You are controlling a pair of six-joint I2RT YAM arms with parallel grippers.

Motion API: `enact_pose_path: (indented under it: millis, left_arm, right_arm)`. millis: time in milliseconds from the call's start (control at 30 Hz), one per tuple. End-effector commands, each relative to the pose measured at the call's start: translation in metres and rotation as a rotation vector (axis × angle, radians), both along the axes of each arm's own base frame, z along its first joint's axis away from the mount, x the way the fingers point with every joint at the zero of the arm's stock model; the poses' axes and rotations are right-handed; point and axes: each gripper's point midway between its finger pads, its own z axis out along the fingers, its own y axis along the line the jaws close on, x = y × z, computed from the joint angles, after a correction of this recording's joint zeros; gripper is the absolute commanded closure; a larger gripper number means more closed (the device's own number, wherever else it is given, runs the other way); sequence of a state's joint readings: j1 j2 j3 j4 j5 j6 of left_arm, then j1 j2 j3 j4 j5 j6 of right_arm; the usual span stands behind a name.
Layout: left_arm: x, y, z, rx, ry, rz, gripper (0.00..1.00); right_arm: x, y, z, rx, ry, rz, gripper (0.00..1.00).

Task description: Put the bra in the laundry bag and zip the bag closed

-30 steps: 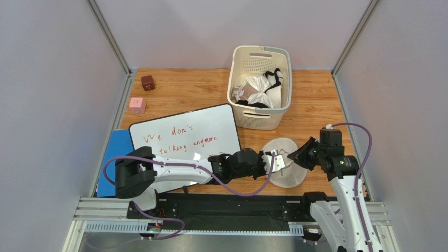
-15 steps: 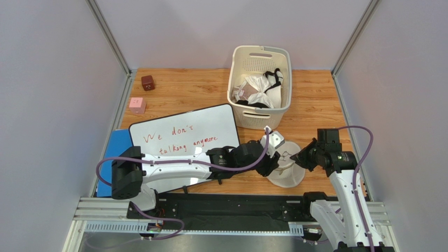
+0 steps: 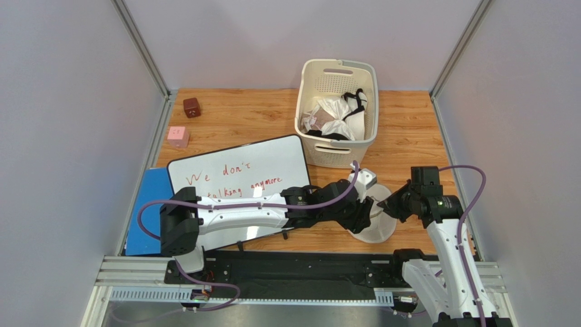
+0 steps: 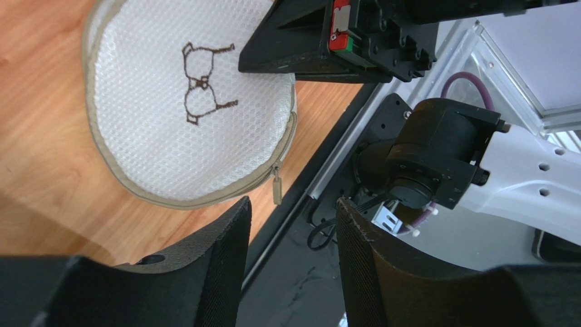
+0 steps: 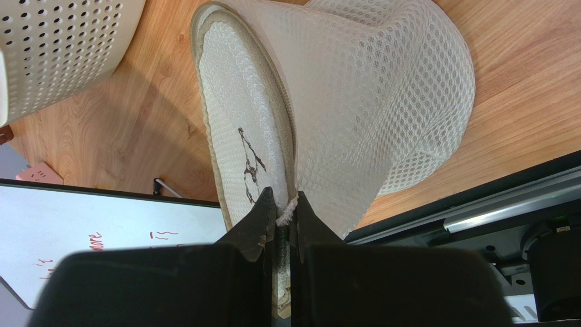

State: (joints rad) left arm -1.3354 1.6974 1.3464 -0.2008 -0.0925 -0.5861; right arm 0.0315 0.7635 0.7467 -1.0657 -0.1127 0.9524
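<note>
Laundry bag (image 4: 170,116) sits on the wooden counter (image 3: 266,112) near its front edge, just in front of the cream basket (image 3: 337,155). It is tipped up, with the side bearing a small bra drawing facing the left gripper (image 4: 292,212). Zipper pull (image 4: 276,185) hangs at the lower rim, and the zip looks shut along the stretch that shows. Whether the bra is inside the mesh cannot be told.

Right gripper (image 5: 279,202) is closed, pinching the bag's rim between its fingertips.

Left gripper is close to the bag but apart from it - jaws spread, nothing between them, only the counter edge and rail in the gap.

Basket holds white cloth and a black-strapped garment. Whiteboard (image 3: 235,178) with red writing lies to the left, over a blue sheet (image 3: 149,204). Two small blocks - one brown (image 3: 191,107), one pink (image 3: 178,136) - sit at the far left.
</note>
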Motion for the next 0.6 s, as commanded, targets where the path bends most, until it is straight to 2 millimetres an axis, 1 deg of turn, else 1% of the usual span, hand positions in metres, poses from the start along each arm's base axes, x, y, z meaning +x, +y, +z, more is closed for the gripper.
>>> enact_pose_path:
  millis: [0, 67, 133, 167, 200, 267, 300, 333, 400, 533, 567]
  left_arm:
    - [-0.009, -0.007, -0.007, 0.025, 0.121, 0.028, 0.46]
    - [-0.008, -0.006, -0.009, 0.041, 0.128, 0.04, 0.47]
    - [-0.008, -0.006, -0.015, 0.062, 0.14, 0.048, 0.48]
    - [-0.008, -0.006, -0.016, 0.072, 0.143, 0.052, 0.48]
    - [-0.007, -0.007, -0.021, 0.083, 0.149, 0.057, 0.5]
    - [-0.006, -0.009, -0.022, 0.09, 0.153, 0.071, 0.52]
    - [-0.005, -0.01, -0.026, 0.102, 0.157, 0.076, 0.52]
    - [-0.004, -0.012, -0.024, 0.1, 0.159, 0.082, 0.54]
    - [-0.002, -0.012, -0.03, 0.118, 0.159, 0.096, 0.55]
    - [0.003, -0.014, -0.03, 0.141, 0.151, 0.121, 0.57]
    - [0.005, -0.014, -0.035, 0.157, 0.147, 0.13, 0.58]
  right_arm:
    - [0.004, -0.002, 0.007, -0.004, -0.023, -0.025, 0.99]
    - [0.004, -0.002, 0.008, -0.004, -0.023, -0.026, 0.98]
    - [0.005, -0.002, 0.009, -0.003, -0.028, -0.024, 0.98]
    - [0.005, -0.002, 0.01, -0.004, -0.03, -0.023, 0.98]
    - [0.005, -0.002, 0.01, -0.002, -0.028, -0.023, 0.98]
    - [0.005, -0.001, 0.009, -0.001, -0.028, -0.021, 0.98]
    - [0.005, -0.001, 0.008, 0.002, -0.025, -0.022, 0.98]
    - [0.004, 0.0, 0.008, 0.005, -0.023, -0.021, 0.98]
    - [0.004, 0.0, 0.007, 0.006, -0.023, -0.02, 0.99]
    - [0.003, 0.0, 0.007, 0.006, -0.021, -0.02, 0.99]
    - [0.003, 0.0, 0.007, 0.007, -0.023, -0.019, 0.99]
